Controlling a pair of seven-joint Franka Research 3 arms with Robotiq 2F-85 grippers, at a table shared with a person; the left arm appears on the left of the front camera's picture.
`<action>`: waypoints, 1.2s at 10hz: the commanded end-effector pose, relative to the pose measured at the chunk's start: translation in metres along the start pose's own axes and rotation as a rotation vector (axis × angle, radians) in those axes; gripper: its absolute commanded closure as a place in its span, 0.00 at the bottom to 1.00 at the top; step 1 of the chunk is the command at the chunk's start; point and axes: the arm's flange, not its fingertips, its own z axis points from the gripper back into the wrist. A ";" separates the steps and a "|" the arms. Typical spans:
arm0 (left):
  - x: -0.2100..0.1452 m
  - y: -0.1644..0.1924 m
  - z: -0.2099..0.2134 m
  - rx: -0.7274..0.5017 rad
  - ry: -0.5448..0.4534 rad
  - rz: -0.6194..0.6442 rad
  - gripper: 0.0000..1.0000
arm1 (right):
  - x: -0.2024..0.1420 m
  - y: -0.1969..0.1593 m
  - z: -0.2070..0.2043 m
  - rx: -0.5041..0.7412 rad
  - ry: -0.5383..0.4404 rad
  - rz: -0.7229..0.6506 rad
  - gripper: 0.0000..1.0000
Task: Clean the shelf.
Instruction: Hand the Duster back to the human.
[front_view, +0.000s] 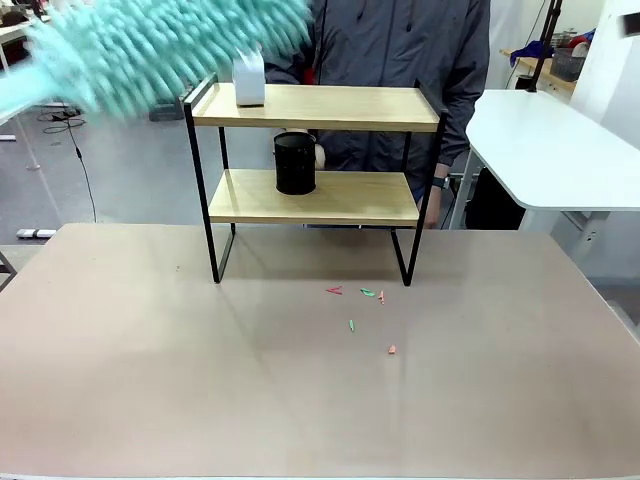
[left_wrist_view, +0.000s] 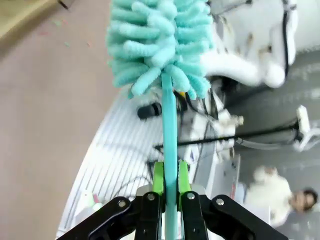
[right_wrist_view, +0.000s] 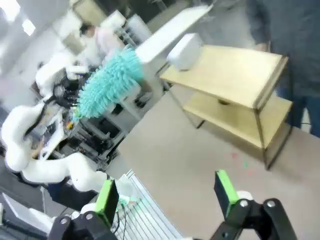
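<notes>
Left wrist view put the left end effector (left_wrist_view: 170, 182) nearest to me, its green pads (left_wrist_view: 158, 177) pinching the thin teal handle of a fluffy duster (left_wrist_view: 160, 45). The handle ran straight out from the fingers to the shaggy head. The right end effector (right_wrist_view: 167, 196) was spread wide with nothing between its fingers, held well back from the work.

Beyond them lay the tan table (front_view: 150, 350). A few small red and green scraps (front_view: 365, 293) were scattered a little past its middle, just in front of the right legs of the shelf (front_view: 315, 107). The shelf stood toward the far edge, roughly centred, its long axis running along that edge. A white box (front_view: 249, 80) sat at the left end of the top board, and a black can (front_view: 295, 163) stood on the lower board, left of its middle.

From the front, the duster's head was a blur up at the far left, its tip crossing the top board's left end right by the white box. The board stretched away to the right of the head and slightly below it. To my eye the left arm was the nearer one and the one with the tool, and any wipe would have to run along the board's length, with the box in the way first.

A person (front_view: 400, 50) stood behind the shelf at the far edge.
</notes>
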 end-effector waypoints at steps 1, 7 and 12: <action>0.047 0.022 -0.036 -0.047 0.568 -0.252 0.88 | -0.047 0.012 -0.024 0.028 0.137 0.085 0.00; 0.052 0.024 -0.051 -0.056 0.466 -0.116 0.88 | 0.014 0.007 -0.057 0.121 0.201 0.114 0.00; 0.123 0.013 -0.116 -0.033 0.793 -0.264 0.88 | 0.018 0.025 -0.166 0.390 0.559 0.146 0.00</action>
